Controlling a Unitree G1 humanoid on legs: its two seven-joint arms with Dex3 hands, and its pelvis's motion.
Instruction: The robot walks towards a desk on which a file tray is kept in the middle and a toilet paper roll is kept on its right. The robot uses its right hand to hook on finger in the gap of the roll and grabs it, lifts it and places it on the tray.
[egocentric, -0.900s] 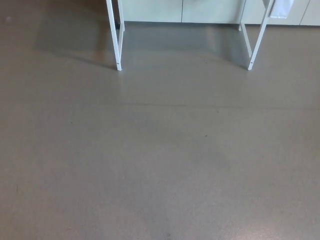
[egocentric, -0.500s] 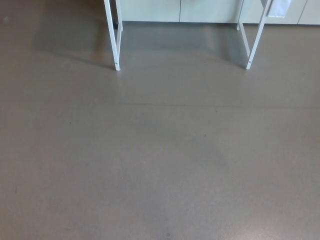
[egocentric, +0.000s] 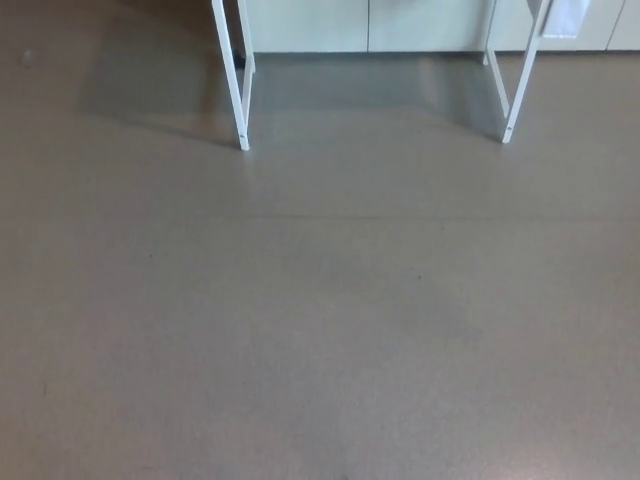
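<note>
Grey-brown floor (egocentric: 320, 320) filled nearly the whole head view. White bench legs (egocentric: 240, 90) stood at its far edge, one pair on the left, another (egocentric: 515, 90) to the right, pale cabinet fronts (egocentric: 365, 25) behind them. Neither robot hand appeared, so their state could not be told; tray and roll lay out of view.

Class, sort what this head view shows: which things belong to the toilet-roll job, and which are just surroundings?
Job: white desk legs, left and right; tray, roll and both hands are out of view.
Surroundings: grey floor; pale cabinet fronts; white object hanging top right.
</note>
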